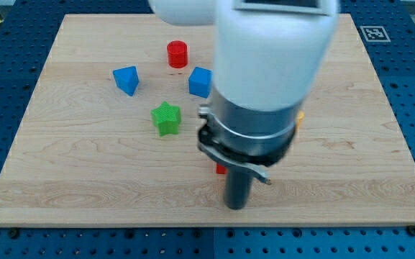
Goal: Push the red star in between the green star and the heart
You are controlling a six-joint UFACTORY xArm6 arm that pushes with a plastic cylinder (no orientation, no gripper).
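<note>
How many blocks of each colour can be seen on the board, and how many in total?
Red: 2, a red cylinder and a red scrap mostly hidden behind the arm.
Blue: 2, a blue block and a blue cube.
Green: 1, the green star.
Orange or yellow: 1, a sliver at the arm's edge.
Total: 6 visible; the arm may hide more.

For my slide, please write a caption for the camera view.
Arm hides much of the board; green star, red cylinder and two blue blocks show.
</note>
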